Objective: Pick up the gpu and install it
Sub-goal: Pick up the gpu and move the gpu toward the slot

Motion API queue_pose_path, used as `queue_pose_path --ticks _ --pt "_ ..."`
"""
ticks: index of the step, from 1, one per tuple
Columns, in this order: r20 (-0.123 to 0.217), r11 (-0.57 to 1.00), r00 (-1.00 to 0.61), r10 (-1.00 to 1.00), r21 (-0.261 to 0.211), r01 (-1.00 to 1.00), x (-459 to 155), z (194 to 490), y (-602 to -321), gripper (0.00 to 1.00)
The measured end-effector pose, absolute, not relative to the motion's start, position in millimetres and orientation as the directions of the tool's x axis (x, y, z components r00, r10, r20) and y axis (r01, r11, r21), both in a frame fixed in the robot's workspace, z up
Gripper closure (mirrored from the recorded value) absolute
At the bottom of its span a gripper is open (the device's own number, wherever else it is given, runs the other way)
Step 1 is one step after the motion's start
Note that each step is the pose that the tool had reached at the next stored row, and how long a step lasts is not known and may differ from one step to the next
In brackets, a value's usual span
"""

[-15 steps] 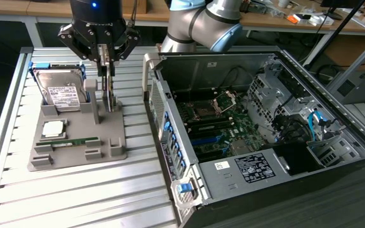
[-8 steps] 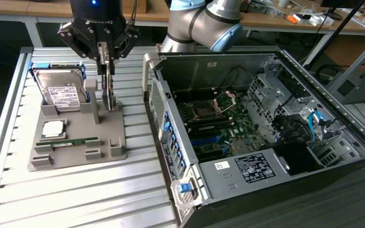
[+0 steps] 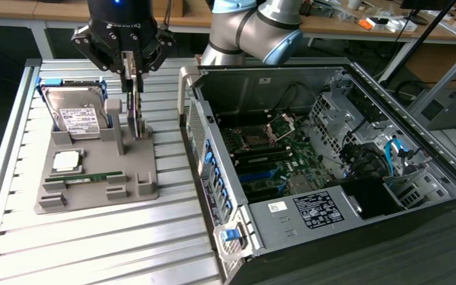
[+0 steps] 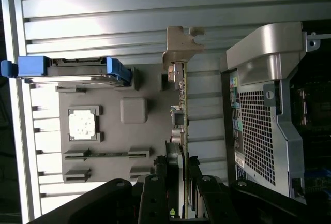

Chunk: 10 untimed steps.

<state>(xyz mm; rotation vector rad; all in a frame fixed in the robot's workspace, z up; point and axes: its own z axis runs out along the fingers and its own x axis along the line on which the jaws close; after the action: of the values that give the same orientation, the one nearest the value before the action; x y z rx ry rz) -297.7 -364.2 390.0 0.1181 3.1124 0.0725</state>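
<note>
The gpu [image 3: 138,116] is a thin dark card standing on edge over the right side of the grey holder [image 3: 93,193]. My gripper [image 3: 133,83] comes down from above and is shut on the card's upper edge. In the wrist view the gpu [image 4: 181,113] runs edge-on away from my gripper [image 4: 182,164], one black finger on each face, and its silvery bracket [image 4: 181,45] is at the far end. I cannot tell whether the card's lower edge still rests in the holder. The open computer case [image 3: 212,178] lies at the exterior view's right, its motherboard [image 3: 268,154] exposed.
On the holder sit a silver hard drive [image 3: 78,113] with a white label, a square processor chip [image 3: 67,159] and a narrow green memory stick [image 3: 85,177]. The case's perforated rear wall [image 4: 258,131] stands close beside the card. Cables and drive cages [image 3: 370,148] crowd the case's far side.
</note>
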Motion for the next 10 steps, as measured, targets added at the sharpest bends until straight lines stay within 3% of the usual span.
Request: queue_pose_path --ticks 10 --pt "-0.024 0.996 -0.997 0.076 0.047 0.075 -297.7 394.2 -364.2 0.73"
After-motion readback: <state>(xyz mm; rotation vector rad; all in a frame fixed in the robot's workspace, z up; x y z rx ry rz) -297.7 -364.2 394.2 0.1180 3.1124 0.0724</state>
